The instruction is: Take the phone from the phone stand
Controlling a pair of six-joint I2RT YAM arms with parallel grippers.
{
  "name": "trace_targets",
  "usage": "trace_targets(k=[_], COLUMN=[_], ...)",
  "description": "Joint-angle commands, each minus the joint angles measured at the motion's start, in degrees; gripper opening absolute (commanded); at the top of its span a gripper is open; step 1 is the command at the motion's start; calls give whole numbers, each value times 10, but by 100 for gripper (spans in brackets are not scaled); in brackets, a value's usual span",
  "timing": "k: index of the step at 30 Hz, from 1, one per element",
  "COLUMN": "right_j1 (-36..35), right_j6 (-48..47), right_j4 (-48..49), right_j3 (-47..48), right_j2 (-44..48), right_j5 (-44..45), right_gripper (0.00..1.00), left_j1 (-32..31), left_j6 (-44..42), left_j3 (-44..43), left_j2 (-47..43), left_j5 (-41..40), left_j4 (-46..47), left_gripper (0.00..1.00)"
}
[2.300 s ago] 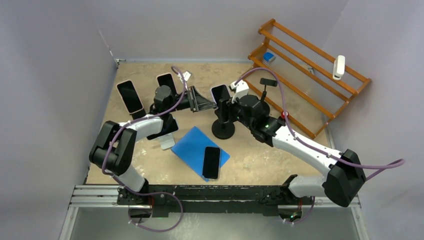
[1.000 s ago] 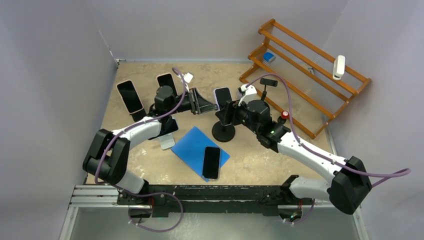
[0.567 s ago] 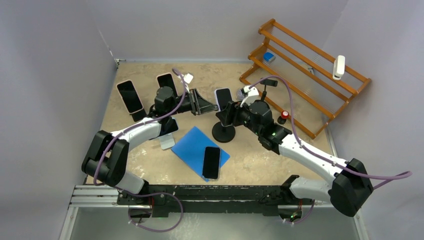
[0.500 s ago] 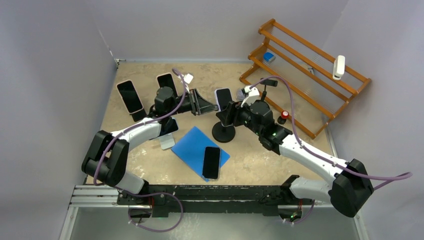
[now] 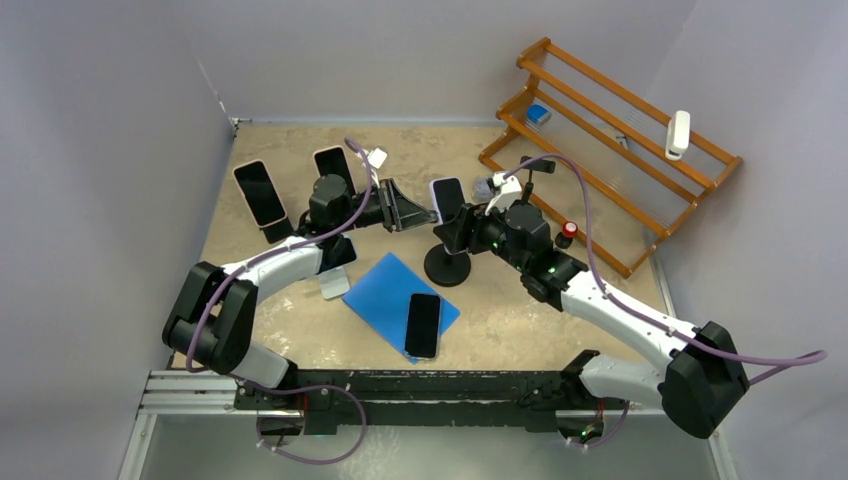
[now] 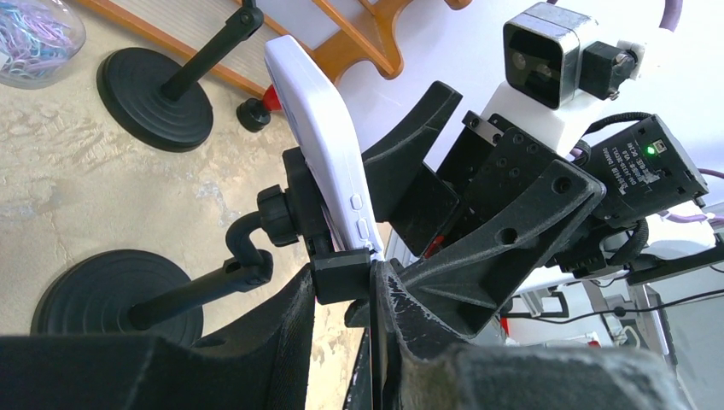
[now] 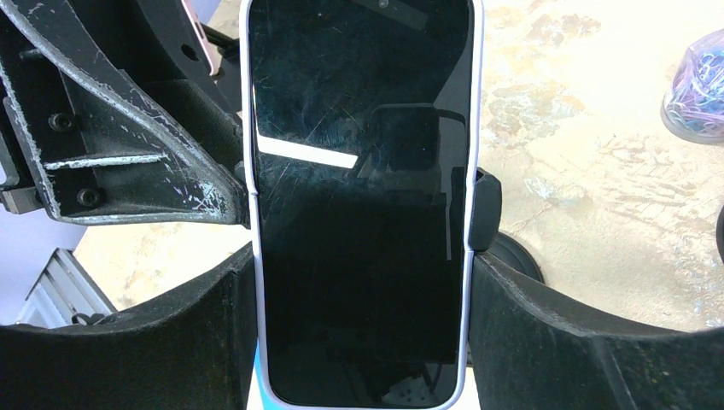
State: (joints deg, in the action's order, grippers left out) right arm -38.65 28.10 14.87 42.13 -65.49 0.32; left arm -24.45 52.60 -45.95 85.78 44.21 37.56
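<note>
White-cased phone [image 7: 363, 196] sits in black phone stand [image 6: 111, 295]; right pincer [image 7: 363, 273] clamps its sides, left pincer [image 6: 344, 290] pinches the stand below. Spare stand [image 6: 154, 85], paper-clip jar [image 6: 34, 34], wooden rack [image 5: 640, 101] close behind.

2 white arms [image 5: 620, 312] with black joints carry purple cables [image 5: 790, 358]; black tool fingers [image 7: 128, 171] look scuffed.
</note>
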Motion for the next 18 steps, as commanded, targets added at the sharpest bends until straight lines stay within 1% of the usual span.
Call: trace_targets(k=[1,5,18], right_j1=[2,2,2], right_j6=[55,58,90], right_j4=[-6,1,33], right_j3=[-10,-11,-33], right_j2=[40,46,64], right_j5=[-57,-64,-75], right_gripper=[0,0,0], left_j1=[34,34,34], left_j6=[-59,-58,-68], left_j3=[28,37,39], left_j2=[29,27,29], left_j5=[-105,-105,-110], left_j4=[-92,-78,-86], left_gripper=[0,0,0])
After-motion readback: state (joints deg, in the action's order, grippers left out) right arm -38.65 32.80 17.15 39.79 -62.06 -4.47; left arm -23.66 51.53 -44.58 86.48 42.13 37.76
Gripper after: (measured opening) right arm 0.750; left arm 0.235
